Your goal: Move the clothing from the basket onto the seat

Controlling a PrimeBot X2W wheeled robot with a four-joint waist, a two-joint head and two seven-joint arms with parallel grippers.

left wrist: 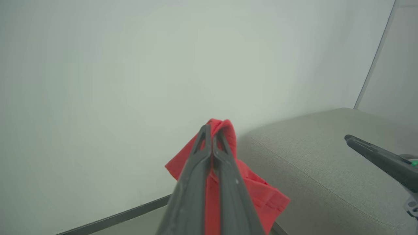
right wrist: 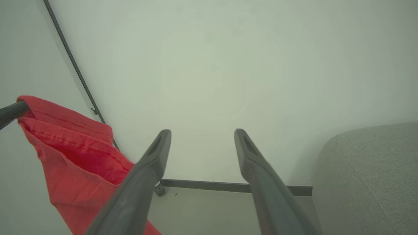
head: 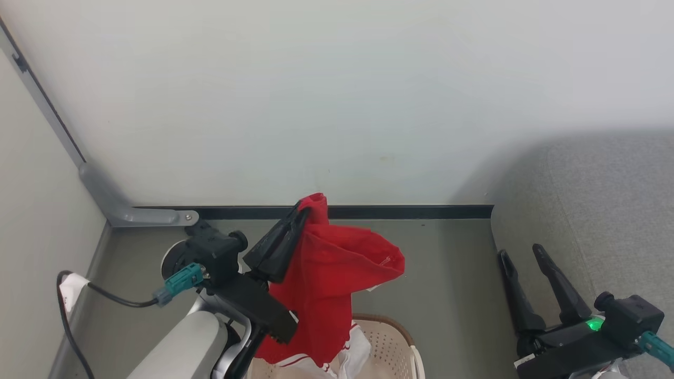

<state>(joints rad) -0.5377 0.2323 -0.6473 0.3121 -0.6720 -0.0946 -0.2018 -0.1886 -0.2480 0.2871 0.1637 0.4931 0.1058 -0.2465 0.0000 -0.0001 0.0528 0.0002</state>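
Your left gripper (head: 301, 211) pinches the red garment (head: 331, 279) by its top fold, its hem hanging down to the basket (head: 392, 342) in the head view, while your right gripper (head: 519, 251) stands open and empty beside the rounded corner of the grey seat (head: 605, 210).

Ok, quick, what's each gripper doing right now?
Left gripper: shut on the clothing, which hangs over the basket.
Right gripper: open, holding nothing.

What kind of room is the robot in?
Probably a corner of a living room, or a test room made to look like one. There is a soft grey seat, a laundry basket with red clothing above it, and a plain white wall.
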